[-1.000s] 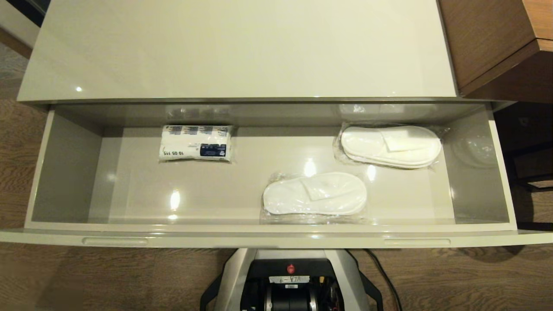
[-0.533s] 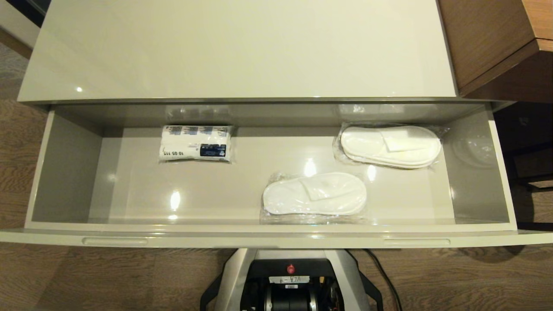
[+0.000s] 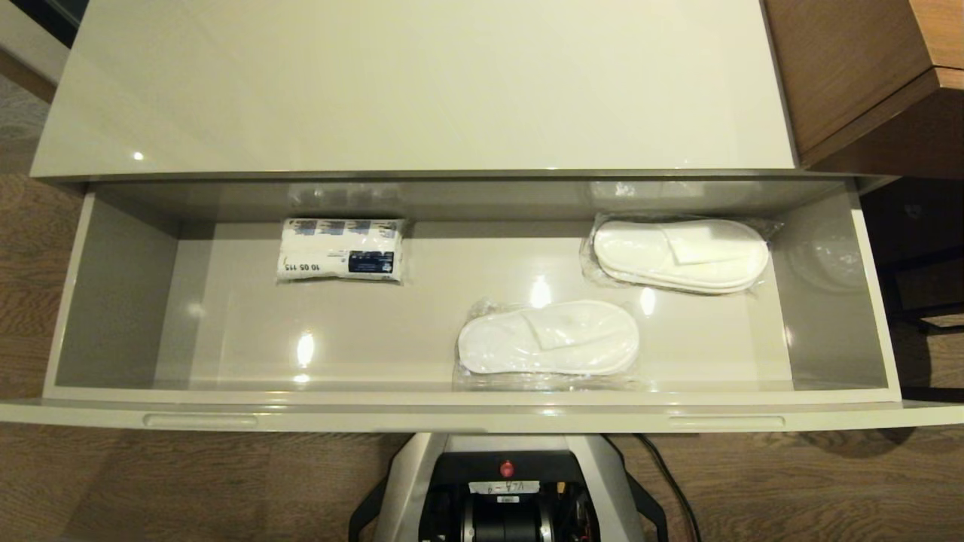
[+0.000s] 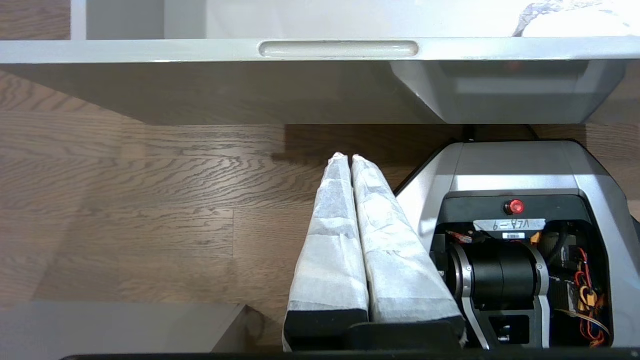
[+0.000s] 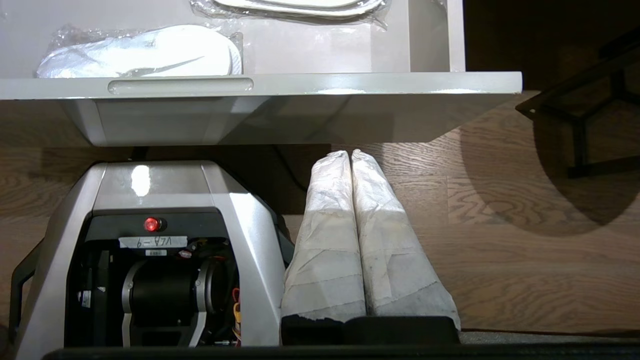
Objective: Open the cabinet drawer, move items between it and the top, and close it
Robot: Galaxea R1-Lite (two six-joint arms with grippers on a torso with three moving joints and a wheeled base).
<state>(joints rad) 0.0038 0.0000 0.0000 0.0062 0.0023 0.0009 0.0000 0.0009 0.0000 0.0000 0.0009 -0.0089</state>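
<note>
A wide, shallow drawer (image 3: 113,301) stands pulled fully out from a low cabinet, below its glossy cream top (image 3: 414,83), which is bare. Inside lie three items, well apart: a wrapped white paper pack (image 3: 340,250) with printed labels toward the back left, one pair of white slippers (image 3: 548,338) in clear plastic near the front middle, and a second pair (image 3: 681,254) toward the back right. The left gripper (image 4: 348,159) hangs over the wooden floor (image 4: 125,200) beside the robot's base (image 4: 520,165), fingers pressed together, empty. The right gripper (image 5: 349,153) hangs likewise on the base's other side (also clenched on nothing), below the drawer's front edge.
</note>
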